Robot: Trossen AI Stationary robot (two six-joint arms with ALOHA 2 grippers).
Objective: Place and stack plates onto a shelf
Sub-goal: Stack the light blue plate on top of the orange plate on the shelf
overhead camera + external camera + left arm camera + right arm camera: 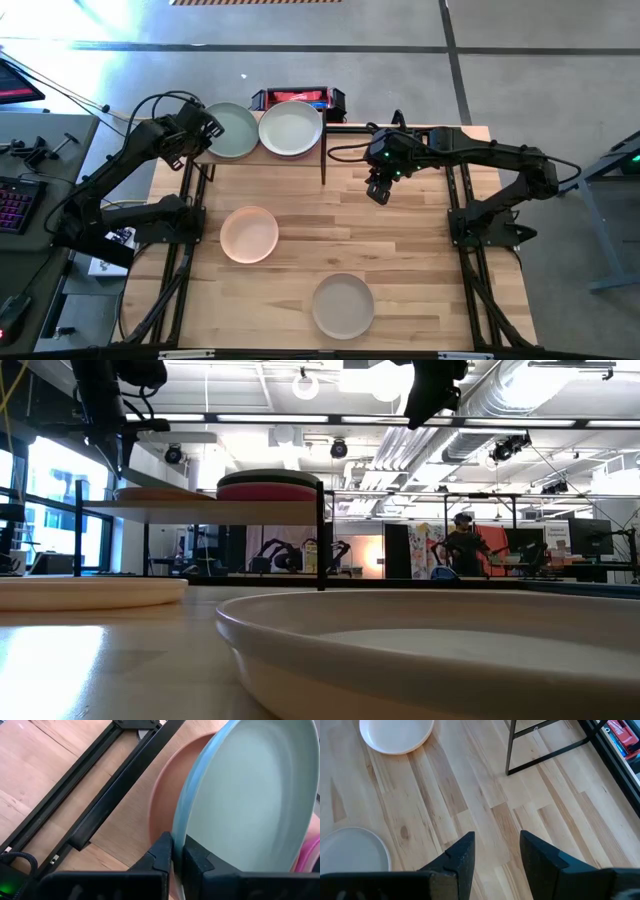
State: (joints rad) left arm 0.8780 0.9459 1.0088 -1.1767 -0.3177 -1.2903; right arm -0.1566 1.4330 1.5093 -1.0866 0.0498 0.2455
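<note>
My left gripper (207, 132) is shut on the sage green plate (235, 130) at the shelf's left half, over a salmon plate (162, 800). Beside it on the shelf (180, 506) an off-white plate (290, 128) tops the right stack, whose pink plate (268, 492) shows from the side. A peach plate (249, 233) and a beige plate (342, 305) rest flat on the tabletop. My right gripper (380, 190) hangs open above bare wood to the right of the shelf, touching nothing; its fingers (497, 855) point down at the table. My left gripper pinches the sage green plate by its rim (182, 827) on the side toward the table's left, one finger (162, 855) outside the rim and the other finger (197, 862) inside the bowl. The plate lies over the salmon plate, offset from it; whether it rests on it I cannot tell.
A thin dark upright (323, 160) marks the shelf's right end. Black frame rails (190, 230) run along the table's left and right sides. A red and black case (297, 98) sits behind the shelf. A person (462, 545) stands far off in the room.
</note>
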